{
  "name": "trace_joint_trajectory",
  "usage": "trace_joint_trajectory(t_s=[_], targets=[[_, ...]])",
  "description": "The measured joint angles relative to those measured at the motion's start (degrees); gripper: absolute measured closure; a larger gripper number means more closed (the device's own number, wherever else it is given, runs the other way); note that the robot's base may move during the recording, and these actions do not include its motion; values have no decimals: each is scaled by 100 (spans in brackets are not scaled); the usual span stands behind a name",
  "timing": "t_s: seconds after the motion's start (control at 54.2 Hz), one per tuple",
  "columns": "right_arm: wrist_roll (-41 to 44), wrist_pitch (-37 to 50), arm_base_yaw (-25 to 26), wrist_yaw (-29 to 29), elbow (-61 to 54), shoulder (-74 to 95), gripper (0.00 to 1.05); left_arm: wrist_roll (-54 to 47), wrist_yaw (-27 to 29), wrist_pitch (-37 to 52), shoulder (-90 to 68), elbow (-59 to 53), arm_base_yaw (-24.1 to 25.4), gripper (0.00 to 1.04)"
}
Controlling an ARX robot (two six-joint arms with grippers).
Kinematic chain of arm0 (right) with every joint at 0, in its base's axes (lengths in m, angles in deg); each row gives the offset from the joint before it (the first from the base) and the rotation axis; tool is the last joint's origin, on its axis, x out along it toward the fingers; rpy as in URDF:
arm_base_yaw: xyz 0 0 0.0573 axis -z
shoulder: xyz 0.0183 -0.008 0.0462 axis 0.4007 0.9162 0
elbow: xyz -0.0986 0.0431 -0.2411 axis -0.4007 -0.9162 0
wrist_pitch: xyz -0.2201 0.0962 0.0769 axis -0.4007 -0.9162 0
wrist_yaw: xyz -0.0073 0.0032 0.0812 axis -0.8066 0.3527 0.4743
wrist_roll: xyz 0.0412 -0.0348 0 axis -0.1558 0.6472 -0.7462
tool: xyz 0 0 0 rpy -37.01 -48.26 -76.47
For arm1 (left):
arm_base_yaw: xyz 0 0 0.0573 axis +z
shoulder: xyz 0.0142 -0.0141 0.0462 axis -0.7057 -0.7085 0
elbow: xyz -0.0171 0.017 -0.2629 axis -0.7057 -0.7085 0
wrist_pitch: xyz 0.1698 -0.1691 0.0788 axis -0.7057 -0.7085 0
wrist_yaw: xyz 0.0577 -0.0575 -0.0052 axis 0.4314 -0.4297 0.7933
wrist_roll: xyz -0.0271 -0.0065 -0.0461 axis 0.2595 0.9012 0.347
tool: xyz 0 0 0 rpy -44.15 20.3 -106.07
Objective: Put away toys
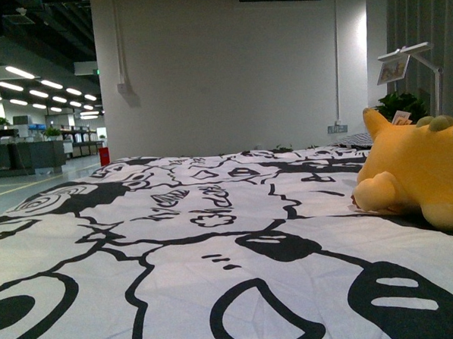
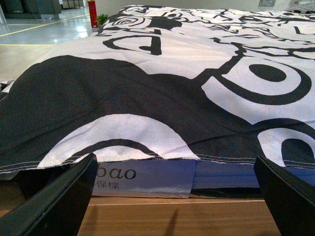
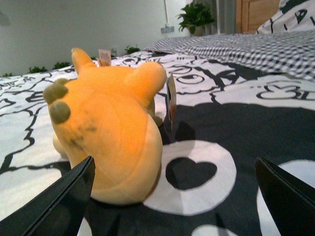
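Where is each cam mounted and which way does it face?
Front: on the body between the arms, low, looking along the printed cover to a white wall; plush at right; no arm shows.
Left wrist: on the left wrist, at the cover's edge, looking across it; left gripper shows, fingers open.
Right wrist: on the right wrist, facing the plush close up; right gripper shows, fingers open.
Shared: front and right wrist both see the plush; all three see the cover.

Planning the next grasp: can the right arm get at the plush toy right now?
Probably yes. The right gripper is open, and the plush toy lies on the bedspread just ahead with nothing between. It sits off-centre to the jaws, so a sideways shift seems needed.
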Motion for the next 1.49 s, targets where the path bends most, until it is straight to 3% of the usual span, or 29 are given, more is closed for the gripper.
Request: trace_joint_trajectory(t_s=[0.553,0.811,1.069,1.272,1.493], targets=[[1880,1073,-815,-317,1580,1742,7,0,0,0,0,0,0,6],[2756,717,-1102,-459,2190,2354,7,0,0,0,0,0,0,6],[2992,-1147,-1147,-1045,3169,2758,7,0,0,0,0,0,0,6],[2758,-3541,-1067,-1370,4251,3191,7,0,0,0,0,0,0,6],[2490,-4168,-994,-1403,4555,3309,7,0,0,0,0,0,0,6]])
